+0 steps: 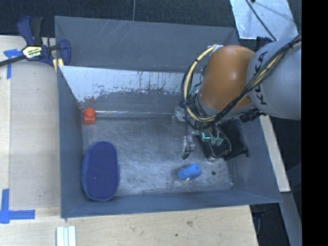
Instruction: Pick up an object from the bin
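Grey bin (154, 50) floor lies mostly bare, giving the hand (188, 148) room just beside a small blue lump (189, 172) nr the front wall; hand's opening can't be told. W/ a blue oval pad (100, 170) & orange block (89, 116) well apart at far left, the lump looks the likeliest pick.

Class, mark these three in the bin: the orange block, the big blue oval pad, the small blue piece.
orange block (89, 116), camera view, its middle.
big blue oval pad (100, 170), camera view, its top face.
small blue piece (189, 172), camera view, its middle.

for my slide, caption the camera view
Claw hovers close to a small blue lumpy object in the grey metal bin
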Robot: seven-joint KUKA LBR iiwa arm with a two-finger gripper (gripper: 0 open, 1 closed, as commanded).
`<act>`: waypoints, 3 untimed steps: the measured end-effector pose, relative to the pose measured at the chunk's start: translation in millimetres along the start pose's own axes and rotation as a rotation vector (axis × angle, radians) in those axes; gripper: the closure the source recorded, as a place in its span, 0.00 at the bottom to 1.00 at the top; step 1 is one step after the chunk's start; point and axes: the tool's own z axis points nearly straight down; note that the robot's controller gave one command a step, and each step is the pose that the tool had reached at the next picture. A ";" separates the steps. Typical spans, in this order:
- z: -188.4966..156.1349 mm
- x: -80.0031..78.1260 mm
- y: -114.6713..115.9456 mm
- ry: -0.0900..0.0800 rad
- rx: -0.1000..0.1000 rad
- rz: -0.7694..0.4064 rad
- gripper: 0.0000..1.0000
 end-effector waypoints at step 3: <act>57.3 82.2 -27.1 -0.007 0.003 -0.932 1.00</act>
